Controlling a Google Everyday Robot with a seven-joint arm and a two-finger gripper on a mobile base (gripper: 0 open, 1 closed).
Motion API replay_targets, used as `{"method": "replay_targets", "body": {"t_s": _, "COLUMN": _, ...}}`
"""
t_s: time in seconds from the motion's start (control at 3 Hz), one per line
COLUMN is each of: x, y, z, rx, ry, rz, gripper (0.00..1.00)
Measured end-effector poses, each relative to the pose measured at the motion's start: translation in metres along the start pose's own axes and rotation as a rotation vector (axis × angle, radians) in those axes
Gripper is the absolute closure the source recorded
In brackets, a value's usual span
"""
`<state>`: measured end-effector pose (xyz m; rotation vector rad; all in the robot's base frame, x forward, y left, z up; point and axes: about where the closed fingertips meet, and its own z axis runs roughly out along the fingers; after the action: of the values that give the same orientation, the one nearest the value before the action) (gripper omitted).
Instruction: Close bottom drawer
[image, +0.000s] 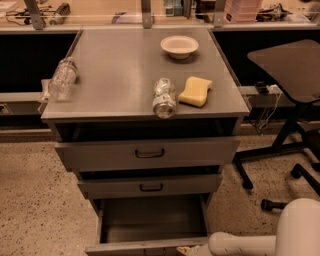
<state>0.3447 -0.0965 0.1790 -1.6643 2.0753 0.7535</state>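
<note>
The bottom drawer (150, 220) of the grey metal cabinet is pulled far out, and its deep plain interior shows. Its front (135, 248) lies at the lower edge of the view and its handle is out of view. My white arm (242, 243) comes in from the lower right. My gripper (183, 249) is at the very bottom edge, by the right part of the drawer's front, and is mostly cut off.
The top drawer (147, 153) and middle drawer (150, 186) stand slightly open. On the cabinet top are a white bowl (179, 46), a yellow sponge (195, 91), a can on its side (164, 97) and a plastic bottle (62, 78). A dark wheeled stand (290, 65) is to the right.
</note>
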Motion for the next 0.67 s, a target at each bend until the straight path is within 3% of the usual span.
{"method": "replay_targets", "body": {"t_s": 0.33, "x": -0.001, "y": -0.007, "z": 0.005, "rx": 0.003, "ry": 0.015, "rz": -0.039, "gripper": 0.19}}
{"method": "replay_targets", "body": {"t_s": 0.67, "x": -0.001, "y": -0.032, "z": 0.007, "rx": 0.052, "ry": 0.015, "rz": -0.088, "gripper": 0.42}}
